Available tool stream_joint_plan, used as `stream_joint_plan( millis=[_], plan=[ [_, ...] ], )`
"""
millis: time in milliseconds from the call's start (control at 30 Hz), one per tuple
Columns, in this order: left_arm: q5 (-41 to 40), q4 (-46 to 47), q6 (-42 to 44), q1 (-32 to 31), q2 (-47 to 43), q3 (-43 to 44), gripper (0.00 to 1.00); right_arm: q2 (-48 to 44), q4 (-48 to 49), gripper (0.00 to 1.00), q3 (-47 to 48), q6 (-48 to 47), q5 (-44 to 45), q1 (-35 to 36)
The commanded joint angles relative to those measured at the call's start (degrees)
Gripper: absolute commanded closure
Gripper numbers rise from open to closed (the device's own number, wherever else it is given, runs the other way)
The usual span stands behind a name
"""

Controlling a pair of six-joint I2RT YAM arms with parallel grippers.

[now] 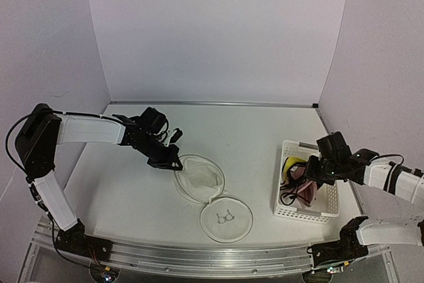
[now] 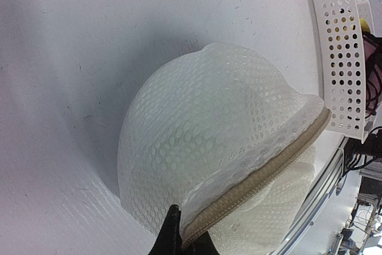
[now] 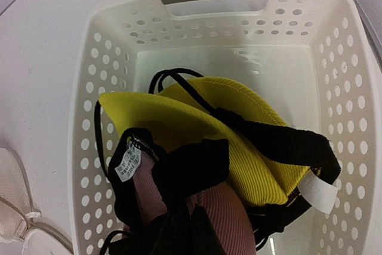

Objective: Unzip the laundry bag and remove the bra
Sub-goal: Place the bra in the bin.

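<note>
The laundry bag (image 1: 199, 178) lies unzipped in mid-table, its round lid (image 1: 226, 217) with the black bra outline folded flat toward the front. My left gripper (image 1: 173, 162) is shut on the bag's rim, pinching the mesh beside the tan zipper tape (image 2: 268, 171) between its fingertips (image 2: 182, 237). At the right, my right gripper (image 1: 310, 175) hangs over the white basket (image 1: 285, 211), shut on a pink bra with black trim (image 3: 239, 219); the fabric bunches round the fingers (image 3: 194, 231). Part of the bra rests inside the basket (image 3: 89, 88).
A yellow bra with black straps (image 3: 197, 123) lies in the basket under the pink one. The basket's perforated wall (image 2: 340, 58) shows beyond the bag in the left wrist view. White walls close the table at the back and both sides.
</note>
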Motion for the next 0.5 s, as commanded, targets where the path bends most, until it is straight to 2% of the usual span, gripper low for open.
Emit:
stream_joint_plan(
  millis=[0, 100, 233, 467],
  plan=[
    [0.3, 1.7, 0.3, 0.1, -1.2, 1.9, 1.0, 1.2, 5.7, 1.0, -1.2, -2.1, -4.5, -4.6],
    [0.1, 1.7, 0.2, 0.1, -1.4, 2.0, 1.0, 2.2, 6.3, 0.95, -1.1, -4.7, -5.0, -7.2],
    [-0.1, 1.6, 0.3, 0.1, -1.5, 2.1, 1.0, 3.9, 6.3, 0.76, -0.1, -7.5, -6.0, -9.9],
    [-0.9, 1.6, 0.5, 0.1, -2.2, 1.3, 1.0, 1.8, 5.4, 0.6, 1.2, -8.1, -6.3, -10.7]
  ],
)
